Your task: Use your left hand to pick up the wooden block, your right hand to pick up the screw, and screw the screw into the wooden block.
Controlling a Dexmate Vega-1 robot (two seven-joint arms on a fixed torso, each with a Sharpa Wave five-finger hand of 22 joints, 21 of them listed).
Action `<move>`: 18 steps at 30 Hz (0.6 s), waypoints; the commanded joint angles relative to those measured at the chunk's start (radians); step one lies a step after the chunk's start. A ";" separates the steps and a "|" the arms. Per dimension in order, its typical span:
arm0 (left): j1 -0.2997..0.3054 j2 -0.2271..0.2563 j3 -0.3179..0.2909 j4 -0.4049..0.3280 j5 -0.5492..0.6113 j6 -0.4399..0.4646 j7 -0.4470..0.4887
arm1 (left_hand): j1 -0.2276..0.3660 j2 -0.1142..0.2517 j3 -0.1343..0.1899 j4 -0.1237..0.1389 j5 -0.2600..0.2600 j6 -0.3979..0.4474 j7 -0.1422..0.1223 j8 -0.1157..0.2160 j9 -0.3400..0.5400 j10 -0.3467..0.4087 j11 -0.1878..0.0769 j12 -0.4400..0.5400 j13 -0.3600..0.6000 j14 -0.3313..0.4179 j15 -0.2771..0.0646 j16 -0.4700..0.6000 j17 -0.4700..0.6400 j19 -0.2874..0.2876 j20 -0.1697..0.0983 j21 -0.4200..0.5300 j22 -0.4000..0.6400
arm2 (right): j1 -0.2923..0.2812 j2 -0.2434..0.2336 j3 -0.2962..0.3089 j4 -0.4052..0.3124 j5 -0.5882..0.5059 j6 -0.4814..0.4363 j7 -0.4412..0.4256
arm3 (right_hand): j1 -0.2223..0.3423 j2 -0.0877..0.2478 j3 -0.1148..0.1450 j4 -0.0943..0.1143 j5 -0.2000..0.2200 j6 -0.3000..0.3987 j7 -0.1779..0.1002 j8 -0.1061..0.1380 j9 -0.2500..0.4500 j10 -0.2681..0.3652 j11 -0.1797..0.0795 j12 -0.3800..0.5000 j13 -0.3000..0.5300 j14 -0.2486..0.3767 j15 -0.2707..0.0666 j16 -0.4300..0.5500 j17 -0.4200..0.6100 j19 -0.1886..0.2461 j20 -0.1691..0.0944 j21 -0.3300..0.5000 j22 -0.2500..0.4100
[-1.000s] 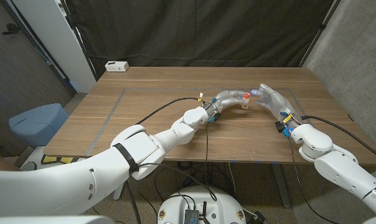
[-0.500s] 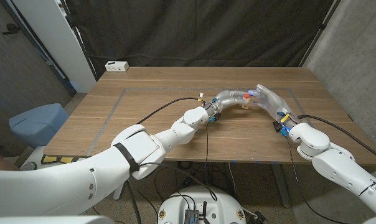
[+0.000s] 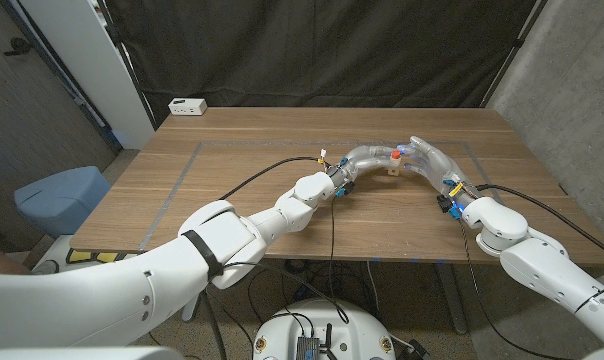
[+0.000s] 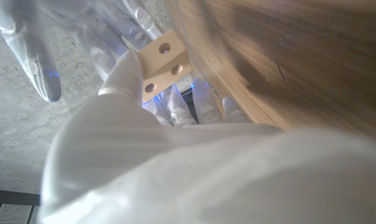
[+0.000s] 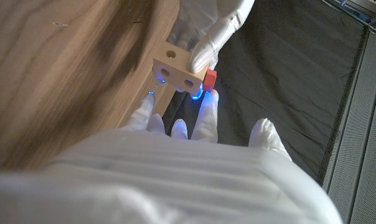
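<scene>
The wooden block (image 3: 391, 168), pale with round holes in its faces, is held just above the worktop (image 3: 232, 190) by the left hand (image 3: 365, 160), whose fingers wrap it. The red-headed screw (image 3: 395, 155) sits at the block's top, and the right hand (image 3: 429, 160) is right beside the block with its fingertips (image 5: 208, 99) on the red head. The screwing-in step looks to be in hand; next the right hand should probably turn the head while the left hand keeps the block steady.
</scene>
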 commanded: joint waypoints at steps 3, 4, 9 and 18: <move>0.006 0.003 -0.002 -0.007 0.000 -0.007 -0.002 | -0.047 0.060 0.059 0.050 0.007 0.094 0.058 0.006 0.005 0.020 -0.011 0.064 0.101 0.010 -0.075 0.003 0.001 0.011 -0.002 0.006 0.002 | -0.002 -0.007 -0.002 -0.007 0.002 -0.005 -0.007 | -0.003 -0.007 -0.002 -0.001 0.007 0.015 0.001 0.009 0.005 -0.004 -0.002 0.006 0.002 -0.004 0.002 -0.001 0.003 -0.005 0.004 -0.001 0.005; 0.006 0.004 -0.002 -0.008 0.000 -0.008 -0.002 | -0.048 0.061 0.059 0.051 0.007 0.093 0.059 0.006 0.005 0.020 -0.011 0.063 0.101 0.009 -0.075 0.003 0.001 0.011 -0.002 0.005 0.002 | -0.002 -0.008 -0.001 -0.009 0.003 -0.008 -0.009 | -0.003 -0.007 -0.002 -0.001 0.007 0.017 0.002 0.010 0.005 -0.004 -0.002 0.006 0.002 -0.004 0.002 0.000 0.003 -0.005 0.004 -0.001 0.005; 0.006 0.006 -0.002 -0.009 0.000 -0.011 -0.004 | -0.046 0.060 0.059 0.050 0.007 0.093 0.058 0.006 0.005 0.019 -0.011 0.063 0.100 0.010 -0.075 0.004 0.001 0.011 -0.002 0.005 0.002 | -0.010 -0.014 0.003 -0.020 -0.001 -0.016 -0.021 | -0.003 -0.006 -0.002 -0.001 0.007 0.021 0.003 0.012 0.005 -0.001 0.001 0.008 0.002 -0.002 0.003 0.001 0.003 -0.007 0.005 -0.001 0.005; 0.005 0.005 -0.004 -0.007 -0.002 -0.011 -0.010 | -0.047 0.061 0.059 0.051 0.008 0.093 0.059 0.006 0.005 0.019 -0.011 0.063 0.101 0.010 -0.075 0.003 0.001 0.011 -0.002 0.005 0.002 | -0.026 -0.020 0.013 -0.041 0.001 -0.032 -0.041 | -0.003 -0.005 -0.002 -0.001 0.008 0.033 0.005 0.016 0.005 0.007 0.003 0.011 0.002 0.002 0.003 0.003 0.002 -0.007 0.005 0.000 0.005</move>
